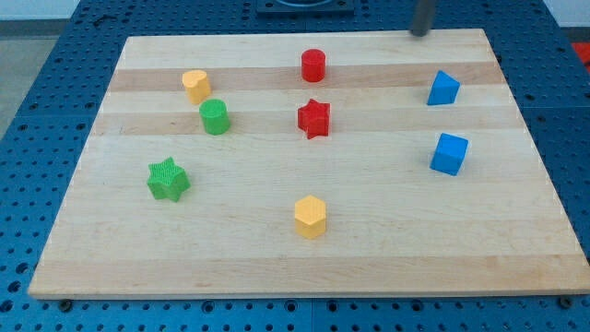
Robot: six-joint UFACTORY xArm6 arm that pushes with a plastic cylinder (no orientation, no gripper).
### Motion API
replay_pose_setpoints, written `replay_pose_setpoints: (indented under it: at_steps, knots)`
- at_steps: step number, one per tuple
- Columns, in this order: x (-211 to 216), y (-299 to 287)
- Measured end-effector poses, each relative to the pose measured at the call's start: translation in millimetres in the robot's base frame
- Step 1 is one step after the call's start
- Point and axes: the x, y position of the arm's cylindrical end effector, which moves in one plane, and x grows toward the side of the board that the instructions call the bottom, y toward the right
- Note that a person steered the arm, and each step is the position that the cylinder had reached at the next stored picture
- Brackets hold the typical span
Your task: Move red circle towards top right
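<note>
The red circle (313, 65) stands near the top middle of the wooden board (387, 258). My tip (420, 33) is at the view's top edge, to the right of the red circle and well apart from it, at the board's top rim. Only the rod's lower end shows. A red star (313, 118) lies just below the red circle.
A yellow block (195, 85) and a green circle (215, 117) are at upper left. A green star (168, 179) is at left. A yellow hexagon (311, 217) is at lower middle. Two blue blocks stand at right: one (442, 88) upper, one (449, 154) lower.
</note>
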Motion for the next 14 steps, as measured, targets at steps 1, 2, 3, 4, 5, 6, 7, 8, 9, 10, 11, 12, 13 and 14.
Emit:
replay_pose_setpoints:
  at_steps: [1,2,3,4,5,6,7,8,9,10,11,12,13,14]
  knots:
    - [0.3,-62.4]
    - [0.3,-62.5]
    - [0.4,-64.7]
    - [0.4,-71.6]
    - [0.7,-108.9]
    - [9.8,-133.9]
    - [39.4,-134.4]
    - [42.3,-149.1]
    - [49.3,-177.6]
    - [59.5,-194.1]
    - [85.7,-187.3]
    - [93.3,-153.8]
    - [92.6,-99.6]
    - [88.1,-51.8]
